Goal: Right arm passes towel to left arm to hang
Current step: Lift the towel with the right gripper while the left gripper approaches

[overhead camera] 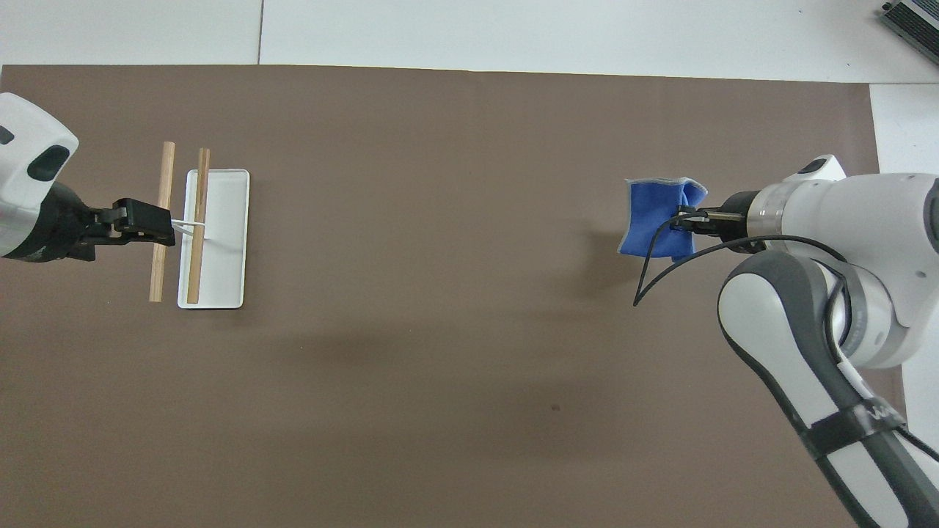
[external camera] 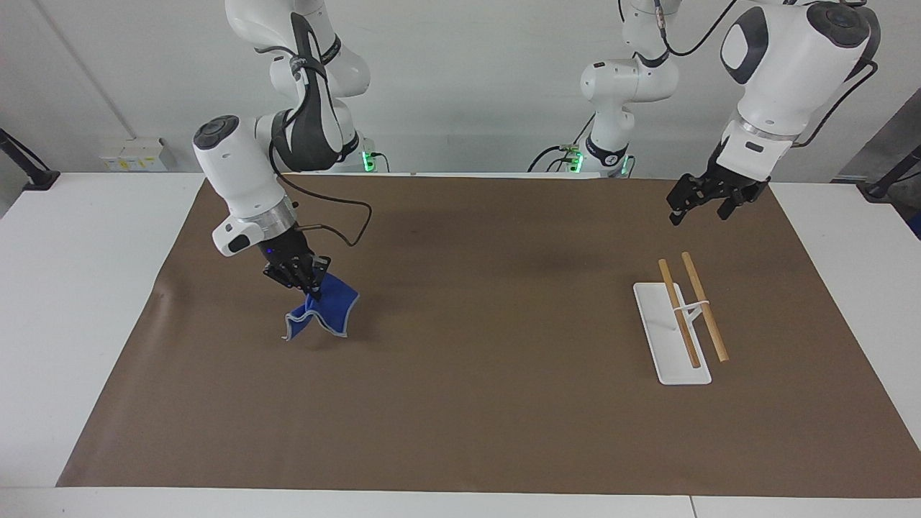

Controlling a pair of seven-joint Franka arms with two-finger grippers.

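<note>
The towel [external camera: 323, 306] is soft blue cloth with paler stitched edging, hanging in loose folds. The desk [external camera: 86, 288] is smooth white, and on it lies a matt brown paper sheet [external camera: 489, 403] with a faint crease near the towel. The rack [external camera: 670, 338] has a smooth white base, looking like plastic, and two bare wooden rods [external camera: 704, 306]. Both arms [external camera: 241, 173] have glossy white shells with matt black parts.

A white rack [external camera: 665, 344] with two wooden rails [external camera: 705, 307] stands on the brown mat [external camera: 489, 403] covering the white table [external camera: 72, 288].
</note>
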